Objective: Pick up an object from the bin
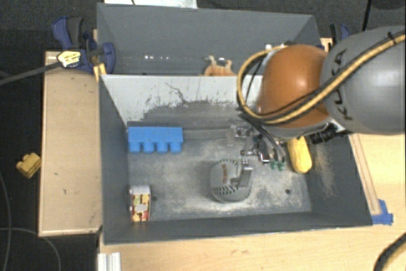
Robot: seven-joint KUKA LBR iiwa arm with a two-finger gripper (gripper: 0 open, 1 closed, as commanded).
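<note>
My gripper [243, 169] hangs low in the middle of the bin, its fingers down on a round grey ribbed thing [223, 186] lying on the floor. One fingertip seems to rest on that thing's right half; whether it is clasped I cannot make out. A yellow oblong thing [300, 155] lies just right of the gripper, partly under the arm.
A blue toothed block [155, 139] lies at the left near the back wall. A small patterned box [139, 202] stands in the front left corner. A small orange thing [218, 66] sits at the back wall. The arm's orange dome covers the bin's right back part.
</note>
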